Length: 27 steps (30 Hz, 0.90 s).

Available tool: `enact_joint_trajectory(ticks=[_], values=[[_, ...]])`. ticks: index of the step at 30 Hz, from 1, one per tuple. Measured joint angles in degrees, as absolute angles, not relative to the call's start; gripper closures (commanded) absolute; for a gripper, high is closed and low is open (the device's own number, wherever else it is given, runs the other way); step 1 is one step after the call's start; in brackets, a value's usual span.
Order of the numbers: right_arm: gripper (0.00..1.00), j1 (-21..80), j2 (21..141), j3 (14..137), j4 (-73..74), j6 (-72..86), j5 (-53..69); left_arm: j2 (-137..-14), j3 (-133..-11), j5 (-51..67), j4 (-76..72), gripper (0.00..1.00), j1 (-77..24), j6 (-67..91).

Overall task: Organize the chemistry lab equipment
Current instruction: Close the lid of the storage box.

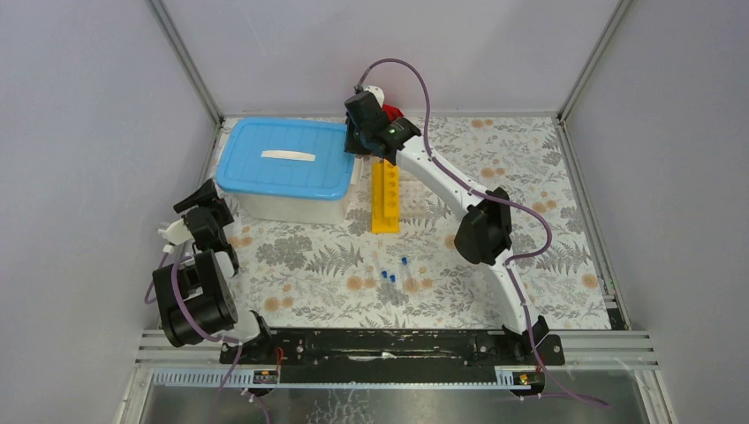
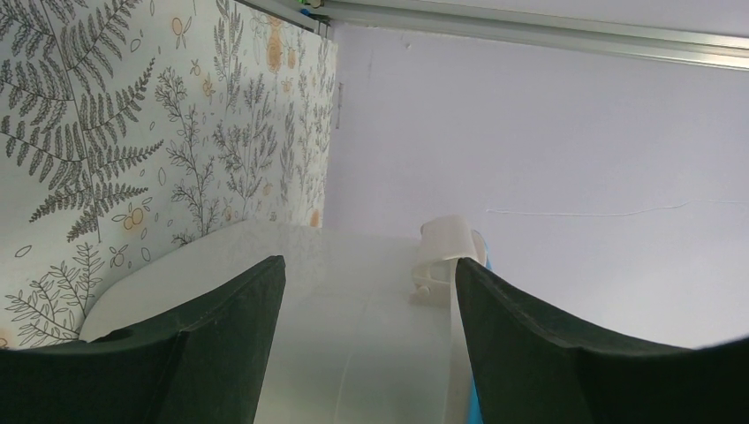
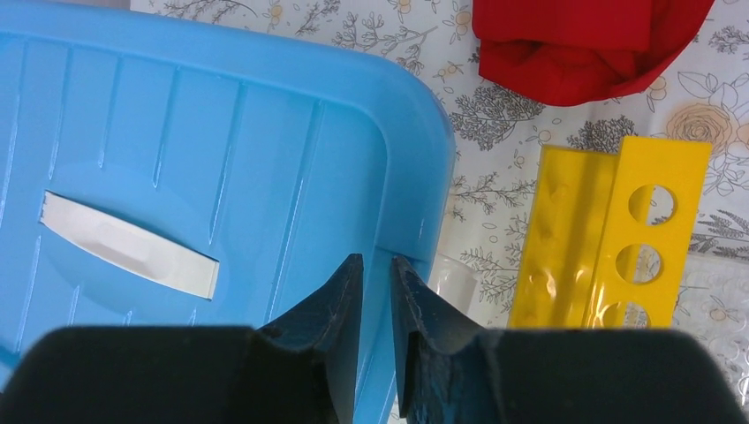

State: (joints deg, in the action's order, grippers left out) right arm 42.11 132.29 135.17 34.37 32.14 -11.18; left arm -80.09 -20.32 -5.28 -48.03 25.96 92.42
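Top external view: the white blue-lidded tub (image 1: pixel 265 177) sits at the far left of the table (image 1: pixel 530 221), its lid on. The long yellow holed rack (image 1: pixel 385 199) lies just beside its right wall. A few small blue-capped tubes (image 1: pixel 393 274) lie loose near the middle of the table, well apart from both.

The right gripper (image 1: pixel 355 146) hangs over the far right edge of the lid. In the right wrist view the right gripper (image 3: pixel 375 265) has its jaws drawn to a narrow slit right at the lid's rim (image 3: pixel 415 177). Whether they pinch that rim or only hover above it I cannot tell. A pale clip (image 3: pixel 455 287) shows just under the rim, between the tub and the rack (image 3: pixel 609 238). A red object (image 3: pixel 583 44) rests at the far edge, beyond the rack.

The left gripper (image 1: pixel 201 199) waits at the near left, close to the tub's left side. In the left wrist view the left gripper (image 2: pixel 366 265) has its jaws spread wide and holds nothing. The tub's white wall (image 2: pixel 353 336) and another clip (image 2: pixel 446 252) lie ahead of it.

The step in hand looks like getting the tub open, worked from its right edge. The next move likely calls for freeing the clip on that side, then raising the lid without dragging the tub into the rack. The left arm may need to steady the tub or undo its own clip.
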Motion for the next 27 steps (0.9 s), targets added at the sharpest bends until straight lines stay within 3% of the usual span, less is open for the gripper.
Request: enact_joint_trajectory(ticks=[27], values=[[0.69, 39.16, 136.38, 138.37, 27.46, 29.56, -4.64, -81.43, -20.58, -3.75, -49.36, 0.22, 25.85, 91.77]])
